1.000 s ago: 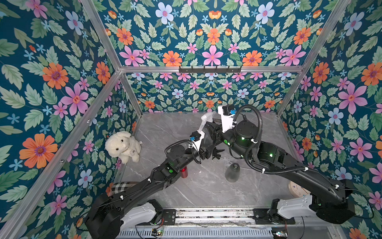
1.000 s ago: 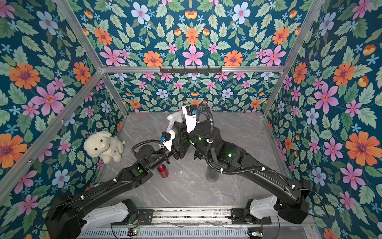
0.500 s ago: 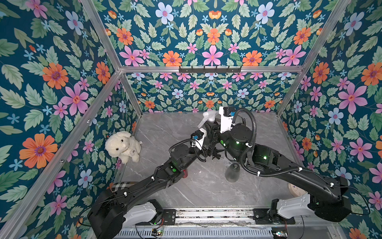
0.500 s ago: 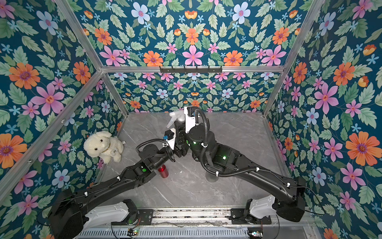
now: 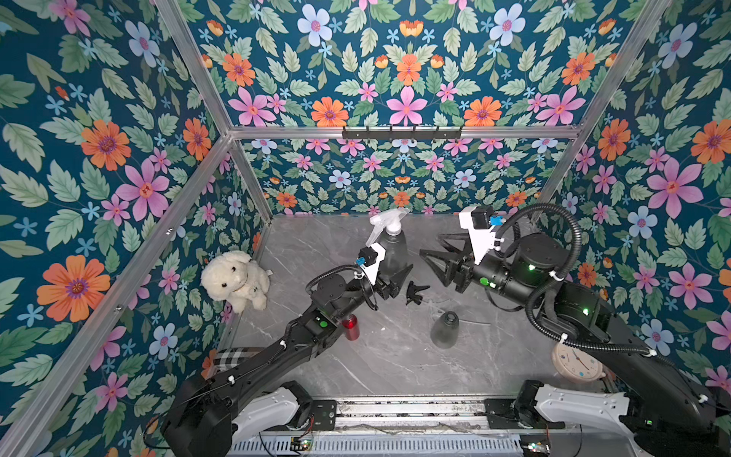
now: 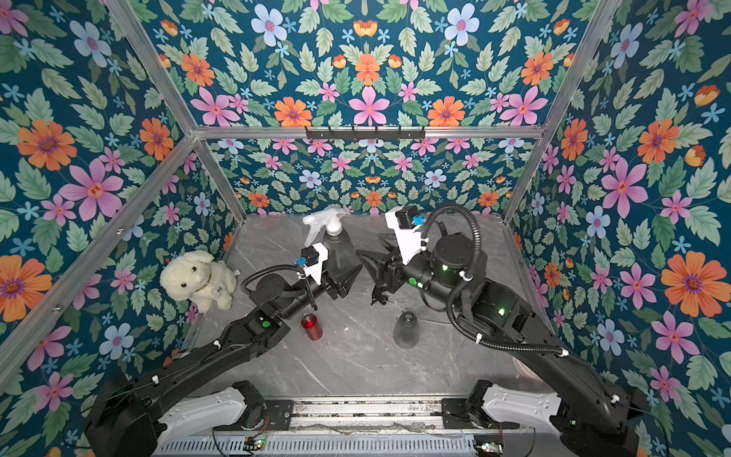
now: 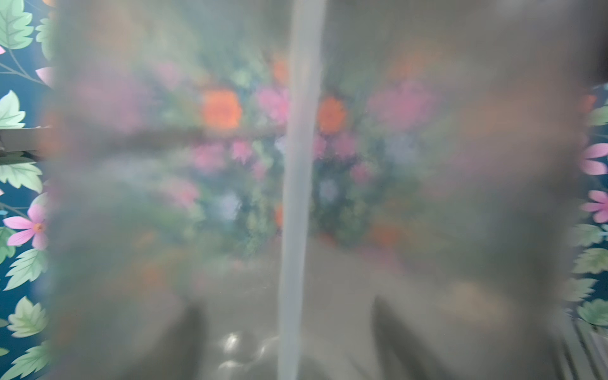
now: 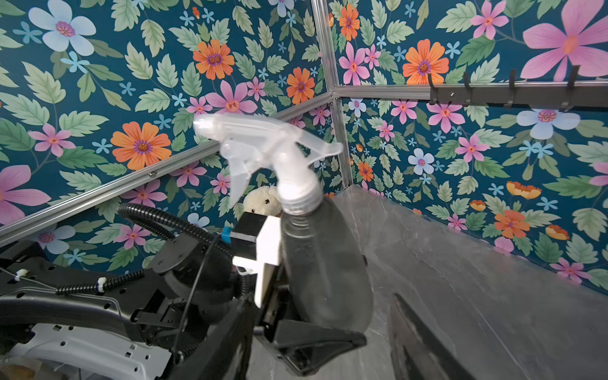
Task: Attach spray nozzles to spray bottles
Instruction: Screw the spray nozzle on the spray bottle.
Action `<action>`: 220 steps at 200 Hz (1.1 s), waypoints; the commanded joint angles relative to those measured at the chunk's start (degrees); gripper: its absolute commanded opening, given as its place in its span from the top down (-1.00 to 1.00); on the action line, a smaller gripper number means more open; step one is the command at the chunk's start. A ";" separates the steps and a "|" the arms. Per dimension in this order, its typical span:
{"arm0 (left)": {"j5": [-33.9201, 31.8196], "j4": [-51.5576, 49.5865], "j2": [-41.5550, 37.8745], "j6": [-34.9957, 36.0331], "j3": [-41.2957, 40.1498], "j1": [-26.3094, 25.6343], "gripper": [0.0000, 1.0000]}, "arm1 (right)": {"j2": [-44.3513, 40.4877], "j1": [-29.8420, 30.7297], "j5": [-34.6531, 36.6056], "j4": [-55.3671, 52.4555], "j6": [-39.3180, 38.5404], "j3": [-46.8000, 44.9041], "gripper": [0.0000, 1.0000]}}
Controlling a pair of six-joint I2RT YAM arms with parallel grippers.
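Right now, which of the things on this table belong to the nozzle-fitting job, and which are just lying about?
Job: grey bottle with nozzle, its white nozzle, open grey bottle, red bottle, black nozzle.
Lying about: plush dog, clock, plaid cloth.

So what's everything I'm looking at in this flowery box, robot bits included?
capped grey bottle: one, smoky grey, far middle, in the left arm's jaws
whitish nozzle: one, translucent white, on that bottle's neck
open grey bottle: one, smoky grey, standing mid-table
red bottle: one, shiny red, standing beside the left arm
black nozzle: one, black, lying between the two arms' jaws
plush toy: one, cream, by the left wall
clock: one, pale pink, partly behind the right arm
hook rail: one, black, back wall
left arm: one, black, jaws closed on the capped grey bottle
right arm: one, black, jaws open, empty
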 commanded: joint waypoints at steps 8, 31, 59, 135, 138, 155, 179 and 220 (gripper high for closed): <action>19.08 8.87 -0.28 -9.29 -1.42 5.53 1.00 | 0.22 -8.29 -27.26 3.62 -0.77 -1.29 -0.29; 27.88 10.72 0.94 -12.48 -0.80 7.26 1.00 | 3.88 -13.13 -37.47 5.67 -0.25 0.94 -0.31; 32.49 9.97 2.62 -13.49 0.60 7.31 1.00 | 9.19 -14.14 -44.64 5.65 -1.65 6.20 -0.31; 35.88 9.05 5.10 -13.28 1.79 7.22 1.00 | 18.16 -13.05 -44.54 -0.55 -6.50 16.34 -0.24; 35.96 9.04 5.15 -13.32 1.78 7.22 1.00 | 18.35 -12.91 -44.45 -0.77 -6.83 16.57 -0.24; 36.06 8.64 5.28 -13.11 1.94 7.22 1.00 | 19.33 -12.23 -44.18 -1.55 -7.73 17.98 -0.24; 36.46 8.07 5.54 -12.99 2.07 7.15 1.00 | 21.07 -11.06 -43.04 -4.56 -9.90 20.86 -0.22; 37.07 6.63 5.55 -12.01 2.42 6.78 1.00 | 23.66 -10.98 -42.40 -7.65 -10.81 24.72 -0.20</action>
